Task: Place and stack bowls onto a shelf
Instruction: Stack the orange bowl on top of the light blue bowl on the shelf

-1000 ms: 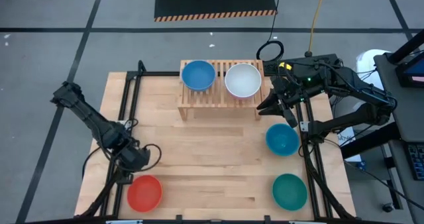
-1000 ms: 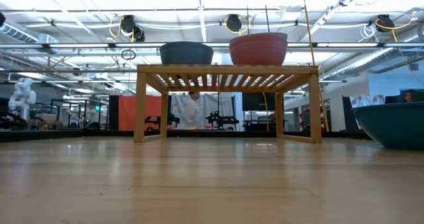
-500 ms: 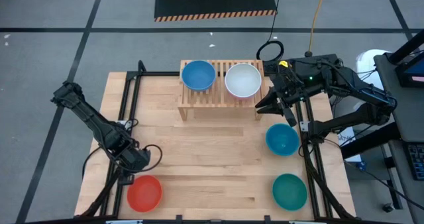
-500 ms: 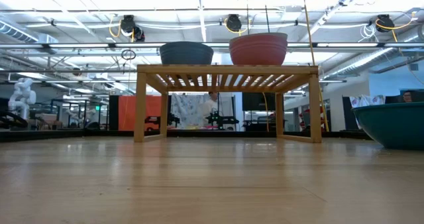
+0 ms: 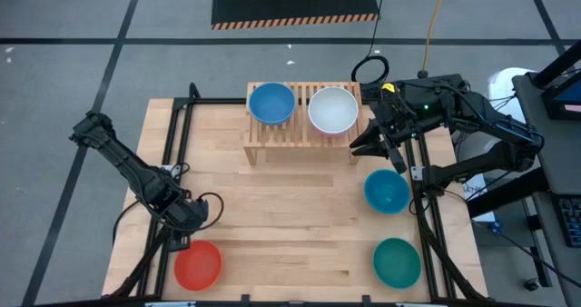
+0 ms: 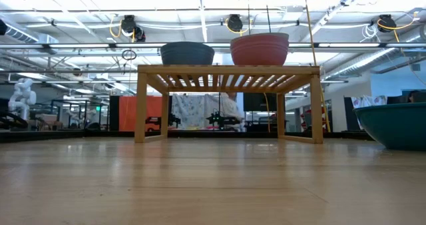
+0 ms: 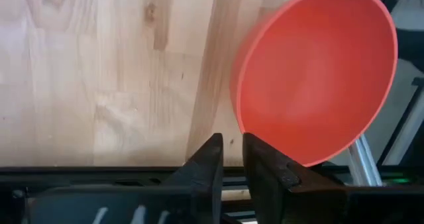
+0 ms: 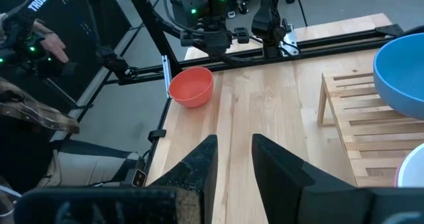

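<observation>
A red bowl [image 5: 198, 264] sits on its base at the table's near left corner. My left gripper [image 7: 230, 148] hangs just above the bowl's rim, pointing steeply down. Its fingers are a narrow gap apart with nothing between them. The shelf [image 5: 300, 130] stands at the far edge. It carries a blue bowl [image 5: 271, 103] and a white bowl [image 5: 332, 110] that rests in a pink bowl [image 6: 259, 49]. Another blue bowl [image 5: 387, 191] and a teal bowl [image 5: 397, 262] sit on the table's right side. My right gripper [image 8: 232, 151] waits open, high beside the shelf's right end.
Black frame rails [image 5: 177, 143] run along the table's left and right edges. The table's middle [image 5: 290, 216] is bare wood. In the right wrist view, a person's hand [image 8: 46, 48] shows beyond the table's left side.
Behind the shelf, a person in the room has walked toward the right. My left wrist has turned slightly; neither my right arm nor any bowl has visibly moved.
</observation>
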`<state>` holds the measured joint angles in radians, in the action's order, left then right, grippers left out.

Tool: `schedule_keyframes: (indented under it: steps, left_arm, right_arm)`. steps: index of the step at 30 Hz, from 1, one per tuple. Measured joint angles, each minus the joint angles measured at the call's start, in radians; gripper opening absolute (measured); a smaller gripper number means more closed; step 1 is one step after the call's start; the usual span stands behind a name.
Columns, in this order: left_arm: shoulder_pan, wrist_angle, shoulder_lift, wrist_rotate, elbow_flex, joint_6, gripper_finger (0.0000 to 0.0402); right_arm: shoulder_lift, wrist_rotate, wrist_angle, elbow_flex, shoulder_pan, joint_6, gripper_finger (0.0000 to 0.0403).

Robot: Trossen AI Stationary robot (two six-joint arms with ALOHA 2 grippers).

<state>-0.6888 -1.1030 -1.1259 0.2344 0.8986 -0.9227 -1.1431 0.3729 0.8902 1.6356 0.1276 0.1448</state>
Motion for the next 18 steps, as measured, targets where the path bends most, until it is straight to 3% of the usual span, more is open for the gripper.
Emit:
schedule_keyframes:
  steps: [9, 18]
  left_arm:
    - [-0.010, 0.019, 0.000, -0.009, -0.001, -0.096, 0.0087]
    - [-0.069, 0.274, 0.000, 0.010, -0.140, -0.097, 0.0088]
  right_arm:
    - [0.000, 0.000, -0.004, 0.000, 0.000, 0.000, 0.0086]
    - [0.000, 0.000, -0.004, 0.000, 0.000, 0.000, 0.0086]
